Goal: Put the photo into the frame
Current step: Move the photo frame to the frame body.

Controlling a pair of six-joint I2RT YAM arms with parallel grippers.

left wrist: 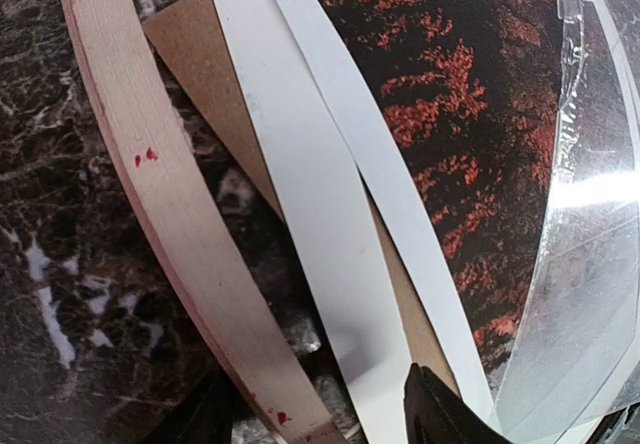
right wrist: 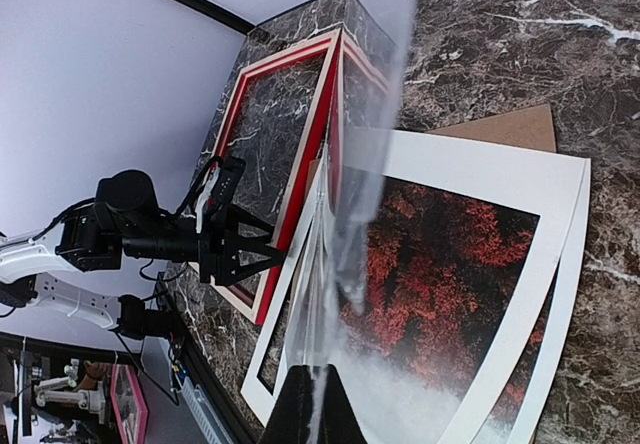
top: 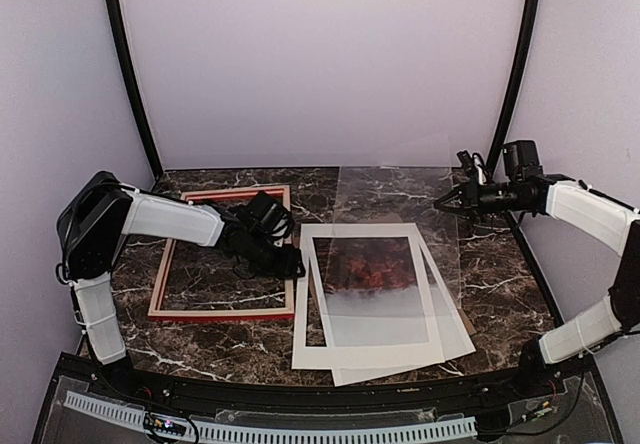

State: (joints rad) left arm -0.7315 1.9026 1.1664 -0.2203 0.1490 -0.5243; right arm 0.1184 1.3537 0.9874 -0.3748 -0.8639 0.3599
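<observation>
Left gripper (right wrist: 272,243) spread astride thin red rectangular wooden frame (top: 220,313), nine o'clock of dark red foliage photo (top: 365,264); right gripper (top: 443,202) pinches clear plastic pane (top: 400,199).

The frame (top: 220,314) lies left of the photo (top: 365,264).

Top camera: high behind my bases, angled down and forward, far out, covering the whole table (top: 500,294) and both my arms. Left wrist camera: right behind my left gripper (left wrist: 325,409), faces down, very close on the frame (left wrist: 180,214) rail under it and the photo (left wrist: 450,144) just beside. Right wrist camera: behind my right gripper (right wrist: 312,409), looks along the clear pane (right wrist: 365,164) toward my left gripper. All three share frame and photo.
</observation>
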